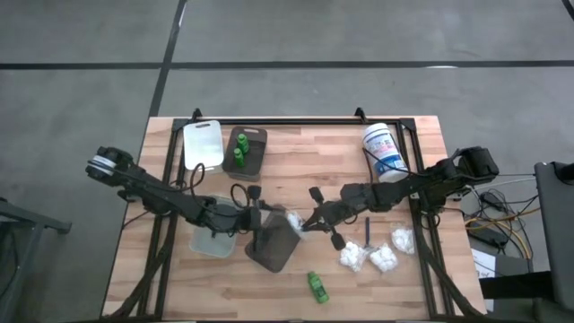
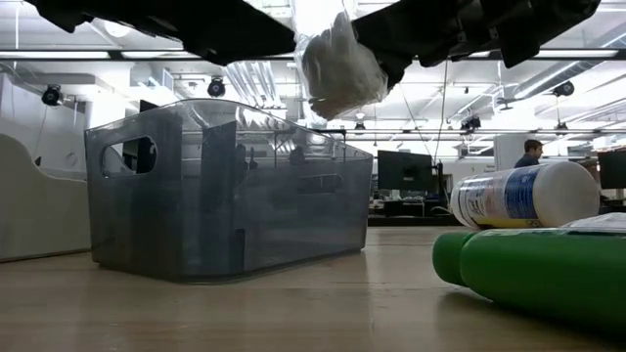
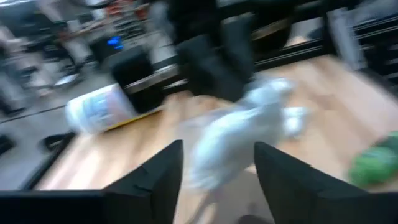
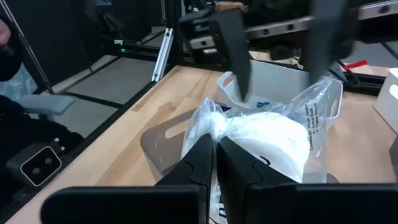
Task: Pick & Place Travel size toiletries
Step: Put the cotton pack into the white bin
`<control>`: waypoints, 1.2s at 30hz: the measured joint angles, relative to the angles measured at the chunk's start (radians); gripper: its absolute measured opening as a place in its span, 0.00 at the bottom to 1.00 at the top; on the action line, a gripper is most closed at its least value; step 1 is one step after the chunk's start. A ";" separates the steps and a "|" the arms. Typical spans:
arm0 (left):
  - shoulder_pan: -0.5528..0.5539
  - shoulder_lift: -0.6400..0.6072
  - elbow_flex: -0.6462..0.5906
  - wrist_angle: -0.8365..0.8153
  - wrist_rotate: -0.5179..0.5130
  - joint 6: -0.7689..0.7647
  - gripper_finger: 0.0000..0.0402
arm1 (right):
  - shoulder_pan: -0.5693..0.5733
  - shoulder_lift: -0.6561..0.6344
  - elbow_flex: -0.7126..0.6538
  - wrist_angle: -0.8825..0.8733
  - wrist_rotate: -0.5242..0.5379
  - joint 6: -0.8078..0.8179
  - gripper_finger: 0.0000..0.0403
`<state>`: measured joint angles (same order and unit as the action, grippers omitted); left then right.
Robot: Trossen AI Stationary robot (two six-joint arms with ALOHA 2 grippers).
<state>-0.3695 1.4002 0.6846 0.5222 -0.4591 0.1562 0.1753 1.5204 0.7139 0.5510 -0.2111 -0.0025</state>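
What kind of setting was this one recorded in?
Most likely an open-plan lab or office workspace: a wooden table on a black frame over grey floor, ceiling strip lights, and desks with monitors behind, where a person stands.

White packet (image 4: 273, 146) in clear crinkled wrap, pinched in black right gripper (image 4: 214, 163). Black left gripper (image 3: 214, 171) just beyond packet. Smoky grey translucent tray (image 2: 230, 186) under both grippers. Bright green bottle (image 1: 317, 287) near right gripper on pale wood table (image 1: 296, 170). Three more white packets (image 1: 378, 256) past it, slim blue-grey stick (image 1: 368, 230) among them. White tub (image 1: 384, 151), blue label. Two green bottles (image 1: 239, 151) in brown tray (image 1: 256, 154); white tray (image 1: 204, 144) beside.
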 joint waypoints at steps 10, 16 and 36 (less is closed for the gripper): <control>0.019 0.000 0.000 -0.001 0.052 -0.079 0.64 | 0.004 0.000 0.000 0.004 -0.002 -0.005 0.03; 0.043 0.044 0.001 0.017 0.102 -0.133 0.64 | 0.004 0.000 -0.001 0.008 -0.002 -0.006 0.03; 0.049 0.116 0.001 0.158 0.155 -0.105 0.28 | 0.004 0.000 -0.001 0.013 -0.001 -0.025 0.03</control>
<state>-0.3206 1.5162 0.6853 0.6804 -0.3042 0.0510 0.1791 1.5204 0.7132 0.5640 -0.2119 -0.0276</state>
